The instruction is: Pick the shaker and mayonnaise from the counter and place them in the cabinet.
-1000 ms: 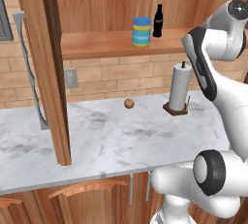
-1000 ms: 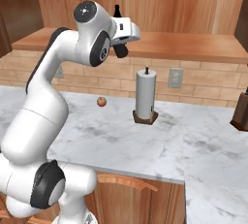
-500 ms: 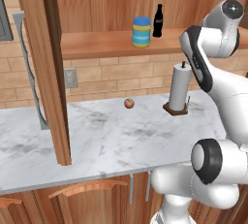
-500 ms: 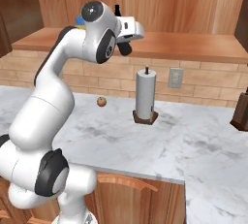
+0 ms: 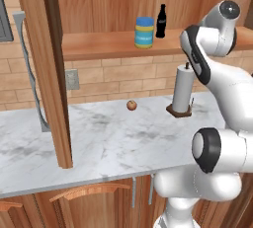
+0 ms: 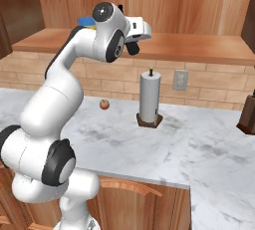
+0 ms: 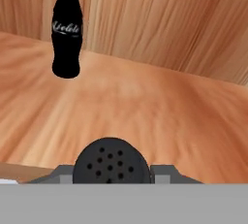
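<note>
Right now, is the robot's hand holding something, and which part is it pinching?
Yes, the gripper holds the shaker, pinched at its sides just below the holed top, over the cabinet shelf.

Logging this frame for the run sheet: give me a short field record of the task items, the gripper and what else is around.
shaker: held in the gripper, over the cabinet shelf
gripper: shut on the shaker, at shelf height
mayonnaise: standing on the cabinet shelf
cola bottle: upright on the shelf, beside the mayonnaise
counter: holds a paper-towel roll and an apple
</note>
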Motion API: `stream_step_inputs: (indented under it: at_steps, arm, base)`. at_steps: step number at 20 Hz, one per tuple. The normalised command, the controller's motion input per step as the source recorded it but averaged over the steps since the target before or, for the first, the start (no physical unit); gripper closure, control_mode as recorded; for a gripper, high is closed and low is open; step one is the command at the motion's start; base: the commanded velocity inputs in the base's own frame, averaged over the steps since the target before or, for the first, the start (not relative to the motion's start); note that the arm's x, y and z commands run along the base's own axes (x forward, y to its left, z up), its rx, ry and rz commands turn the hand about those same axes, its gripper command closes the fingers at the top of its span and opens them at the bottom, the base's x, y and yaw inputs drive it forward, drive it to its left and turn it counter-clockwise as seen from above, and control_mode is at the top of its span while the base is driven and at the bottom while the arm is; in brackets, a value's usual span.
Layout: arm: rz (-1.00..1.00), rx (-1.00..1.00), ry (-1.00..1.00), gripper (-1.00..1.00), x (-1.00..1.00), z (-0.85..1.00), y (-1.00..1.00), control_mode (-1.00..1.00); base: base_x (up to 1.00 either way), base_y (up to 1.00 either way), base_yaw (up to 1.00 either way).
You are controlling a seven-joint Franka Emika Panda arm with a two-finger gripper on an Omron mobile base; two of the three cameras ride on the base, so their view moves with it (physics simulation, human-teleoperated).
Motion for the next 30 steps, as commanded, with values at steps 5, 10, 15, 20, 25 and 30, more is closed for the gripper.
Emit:
stream_step_inputs:
  at_steps: [5, 10, 15, 20, 25, 30]
  arm:
    - [0.0, 0.0, 0.0, 1.0, 0.34, -0.04, -0.1, -1.0]
    - [0.0, 0.0, 0.0, -1.0, 0.35, -0.09, -0.08, -1.0]
    - [0.0, 0.0, 0.0, -1.0, 0.35, -0.11, -0.1, -1.0]
    - [0.0, 0.0, 0.0, -1.0, 0.33, -0.15, -0.1, -1.0]
    - [0.0, 0.0, 0.0, -1.0, 0.19, -0.06, -0.11, -1.0]
    - [0.0, 0.02, -0.02, -1.0, -0.11, 0.04, -0.01, -1.0]
  base:
    - [0.0, 0.0, 0.0]
    - [0.0, 0.0, 0.0]
    - [0.0, 0.0, 0.0]
    - [0.0, 0.0, 0.0]
    - [0.0, 0.0, 0.0]
    - [0.0, 0.0, 0.0]
